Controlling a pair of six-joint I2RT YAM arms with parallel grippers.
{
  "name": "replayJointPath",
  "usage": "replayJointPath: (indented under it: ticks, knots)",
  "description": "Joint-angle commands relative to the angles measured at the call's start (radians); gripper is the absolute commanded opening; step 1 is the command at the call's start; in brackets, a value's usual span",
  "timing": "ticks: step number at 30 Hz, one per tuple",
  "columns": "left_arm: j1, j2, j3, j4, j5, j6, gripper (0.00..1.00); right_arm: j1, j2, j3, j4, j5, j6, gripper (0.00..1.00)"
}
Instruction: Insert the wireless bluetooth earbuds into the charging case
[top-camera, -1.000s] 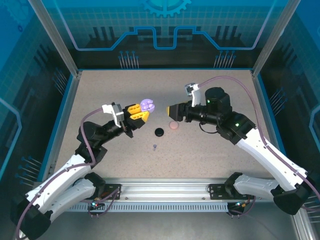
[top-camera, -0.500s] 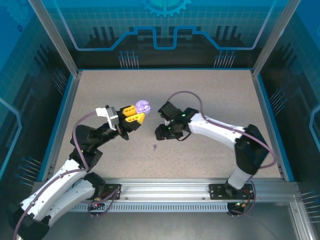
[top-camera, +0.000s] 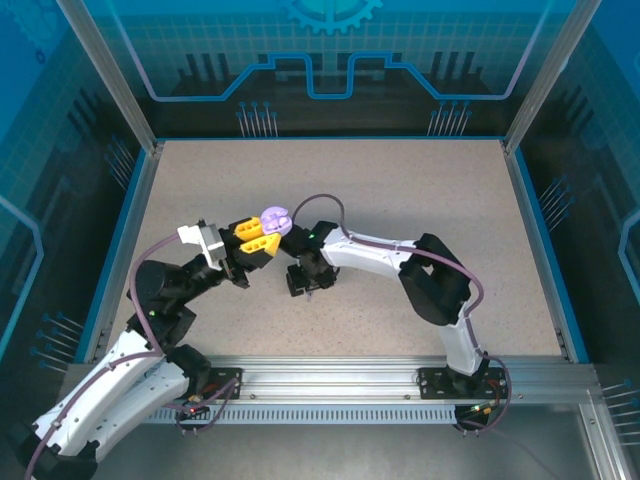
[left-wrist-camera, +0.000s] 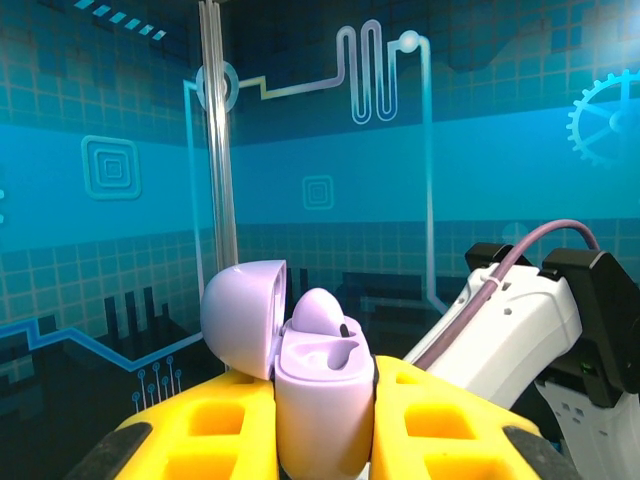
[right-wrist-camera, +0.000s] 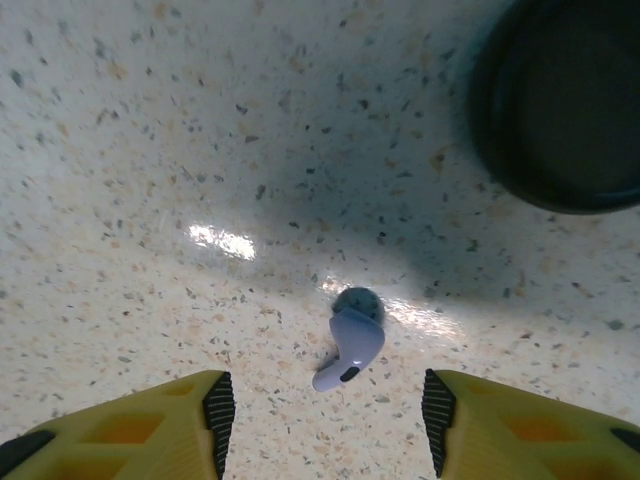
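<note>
Right wrist: right tool (right-wrist-camera: 325, 418), wide, newly down astride the lavender earbud (right-wrist-camera: 350, 350); left tool (top-camera: 258, 237) tight around lavender case (left-wrist-camera: 320, 395).

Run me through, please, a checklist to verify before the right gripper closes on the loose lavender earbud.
1. Right gripper open: ok.
2. Small lavender stemmed earbud lies on the table between its fingers: ok.
3. Left gripper shut on the round lavender charging case, lid open: ok.
4. One case socket free, the other holding a seated lavender earbud: ok.
5. Round black case apart from the right fingers: ok.
6. Fingertips low enough to grip: cannot tell.
</note>
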Motion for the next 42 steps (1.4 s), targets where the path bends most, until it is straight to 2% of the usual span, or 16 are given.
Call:
replayJointPath:
  ticks: [1,16,28,37,42]
  knots:
    - [-0.005,-0.012,0.024,-0.004,-0.02,0.025,0.0,0.019,0.046,0.044,-0.094,0.039,-0.028,0.55]
    - [-0.005,0.005,0.039,-0.022,-0.032,0.02,0.0,0.022,0.084,0.031,-0.129,0.07,-0.059,0.52]
    - [-0.005,0.024,0.047,-0.019,-0.031,0.014,0.0,0.022,0.053,0.026,-0.162,0.077,-0.084,0.41]
    - [-0.004,0.015,0.045,-0.024,-0.029,0.017,0.0,0.003,0.01,0.011,-0.068,-0.02,-0.113,0.43]
    - [-0.005,0.0,0.044,-0.039,-0.03,0.021,0.0,0.003,0.083,0.099,-0.145,0.028,-0.143,0.42]
